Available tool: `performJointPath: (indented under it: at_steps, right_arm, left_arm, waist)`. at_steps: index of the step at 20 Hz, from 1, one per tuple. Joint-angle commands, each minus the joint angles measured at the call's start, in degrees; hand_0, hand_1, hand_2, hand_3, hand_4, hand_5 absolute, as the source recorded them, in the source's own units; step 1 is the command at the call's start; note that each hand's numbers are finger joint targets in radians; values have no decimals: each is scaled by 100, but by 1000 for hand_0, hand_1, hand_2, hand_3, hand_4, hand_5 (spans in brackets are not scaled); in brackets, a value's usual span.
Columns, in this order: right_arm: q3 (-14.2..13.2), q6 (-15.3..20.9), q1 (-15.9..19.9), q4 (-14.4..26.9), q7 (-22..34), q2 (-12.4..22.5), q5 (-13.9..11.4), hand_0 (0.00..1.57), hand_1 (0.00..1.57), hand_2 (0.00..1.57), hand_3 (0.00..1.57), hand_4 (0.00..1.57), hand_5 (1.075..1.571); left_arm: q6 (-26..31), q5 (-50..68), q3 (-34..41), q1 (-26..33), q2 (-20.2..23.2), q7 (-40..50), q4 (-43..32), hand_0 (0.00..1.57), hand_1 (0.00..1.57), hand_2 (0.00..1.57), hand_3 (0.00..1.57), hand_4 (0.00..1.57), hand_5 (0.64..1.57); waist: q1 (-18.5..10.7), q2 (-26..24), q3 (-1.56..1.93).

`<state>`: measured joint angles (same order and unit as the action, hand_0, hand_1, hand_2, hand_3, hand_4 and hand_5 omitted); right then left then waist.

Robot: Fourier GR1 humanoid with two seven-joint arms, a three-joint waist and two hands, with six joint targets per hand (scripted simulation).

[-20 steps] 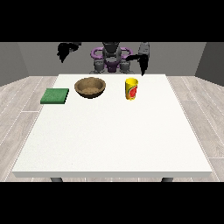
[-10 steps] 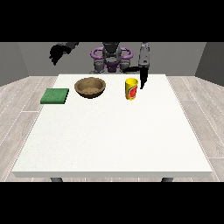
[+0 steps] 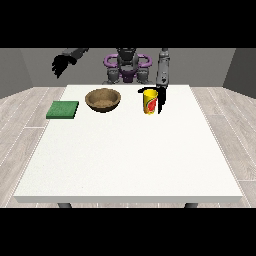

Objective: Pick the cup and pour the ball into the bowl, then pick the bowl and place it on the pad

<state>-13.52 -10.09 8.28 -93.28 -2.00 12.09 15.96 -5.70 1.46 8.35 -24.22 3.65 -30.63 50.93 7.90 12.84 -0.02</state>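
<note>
In the front view, the yellow cup (image 3: 150, 102) carries a red label with some green on it; no writing on it can be read. It is a smooth upright cylinder that stands on the white worktop (image 3: 130, 160) at about 1 o'clock from the worktop's centre. The ball does not show. The bowl (image 3: 103, 99) is round, brown and wood-like, with a shallow hollow, and it stands at 11 o'clock, well apart from the cup. The pad (image 3: 63, 109) is a flat green square at 10 o'clock, near the worktop's edge, beside the bowl but not touching it.

The hand at the view's right (image 3: 160, 100) comes down just beside the cup at its 3 o'clock side; I cannot tell how its fingers lie, or whether it touches the cup. The hand at the view's left (image 3: 61, 64) hangs in the air above the floor, beyond the worktop's corner, with its fingers pointing downward and holding nothing.
</note>
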Motion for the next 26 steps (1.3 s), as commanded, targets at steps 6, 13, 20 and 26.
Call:
performJointPath:
  at_steps: [6,13,20,26]
  right_arm:
    - [-390,-459,339,-232,336,551,623,0,0,0,140,647,1569]
    - [-811,-667,426,114,702,945,1099,0,0,0,151,628,1566]
    - [-720,-715,69,1125,657,808,815,0,0,0,276,639,1564]
    - [-697,-736,354,1490,658,896,752,0,0,0,151,668,1561]
  left_arm:
    - [-921,-421,290,-300,245,-1058,-1124,1226,1226,1571,1571,1336,1481]
    - [-1535,-660,198,-680,135,-700,-1497,1283,1283,1571,1571,1408,1418]
    - [-2724,-2220,-1080,-1056,-25,1060,-1299,1298,1298,1571,1571,1398,1488]
    - [-3468,-4255,-2322,-1810,410,2507,-2131,1357,1357,1571,1571,1456,1535]
  waist:
    - [534,495,-2]
    - [522,54,1]
    - [162,-1234,25]
    - [181,-1287,55]
